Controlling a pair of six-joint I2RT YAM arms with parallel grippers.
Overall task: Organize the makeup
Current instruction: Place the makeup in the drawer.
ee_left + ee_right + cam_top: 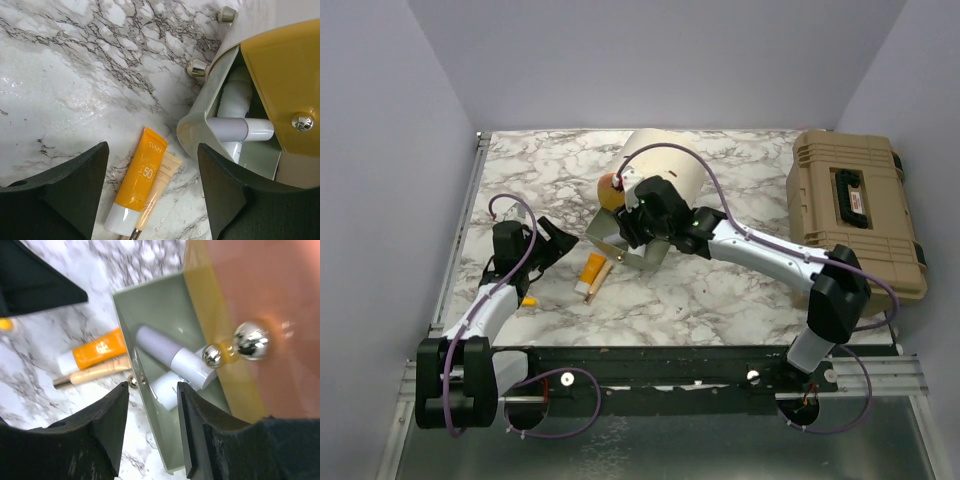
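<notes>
An orange tube [136, 186] and a thin beige tube [159, 186] lie side by side on the marble; the top view shows the orange tube [592, 267] too. Two white tubes [172, 357] rest inside the pale green drawer [150, 315], which is pulled out of the cream case [665, 170]. My right gripper [152, 390] is open above the inside of the drawer. My left gripper [152, 155] hangs open to the left of the two loose tubes, with nothing held.
A tan toolbox [855, 205] stands at the back right. The drawer has a gold knob [252, 340] on its front. A small yellow thing [528, 300] lies beside the left arm. The table's left edge has a metal rail [460, 235].
</notes>
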